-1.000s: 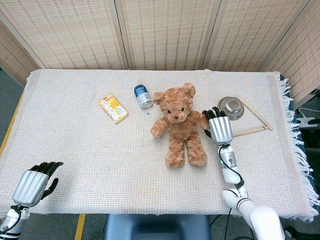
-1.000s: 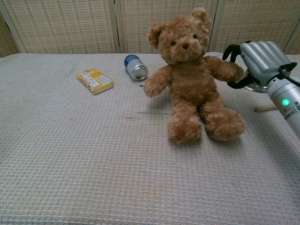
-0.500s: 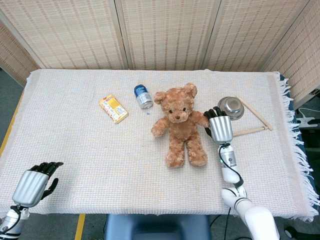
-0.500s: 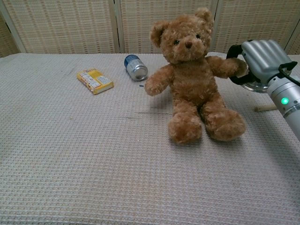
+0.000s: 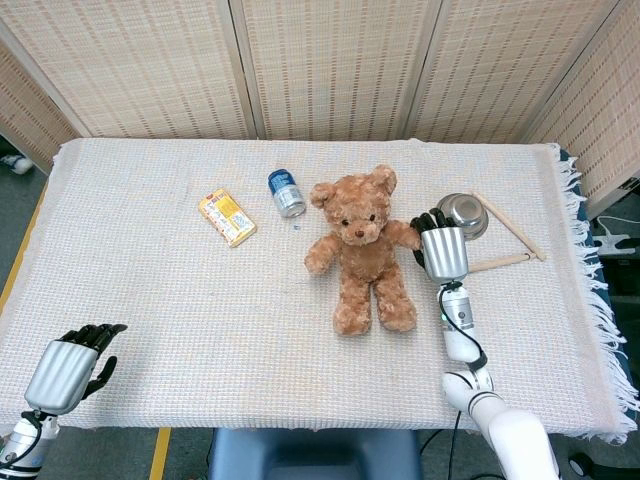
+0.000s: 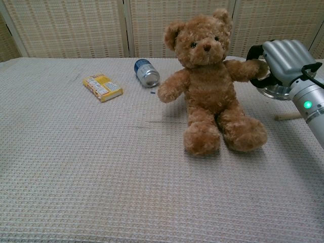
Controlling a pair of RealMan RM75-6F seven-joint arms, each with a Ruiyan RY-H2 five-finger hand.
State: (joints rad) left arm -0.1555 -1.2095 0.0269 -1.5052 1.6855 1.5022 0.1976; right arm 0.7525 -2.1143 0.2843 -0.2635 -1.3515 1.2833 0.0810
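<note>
The teddy bear (image 6: 212,86) sits upright on the table (image 5: 150,290), its outstretched paw wrapped by the dark fingers (image 6: 255,53) of the right hand (image 5: 441,250). That hand grips the paw from the side, fingers curled around the plush with the silver back of the hand facing the cameras. The bear's body and legs lie just to the inner side of the hand, feet pointing back toward the robot.

Just beyond the right hand, on its outer side, a steel bowl (image 5: 463,214) rests on the cloth, with two wooden sticks (image 5: 508,227) angled further out from it. Well past the bear, on the far side from the hand, a blue can (image 5: 286,193) lies tipped over, and beyond that a yellow packet (image 5: 227,217) lies flat.

The left hand (image 5: 65,368) hovers far off above the near edge of the table, fingers loosely curled, nothing in it.

In my judgement the hold is weak: only a soft, squashy paw is held, so the bear could slip free or swing and topple if lifted or dragged. The bowl sits so close behind the knuckles that any pull outward could knock it or the sticks.
</note>
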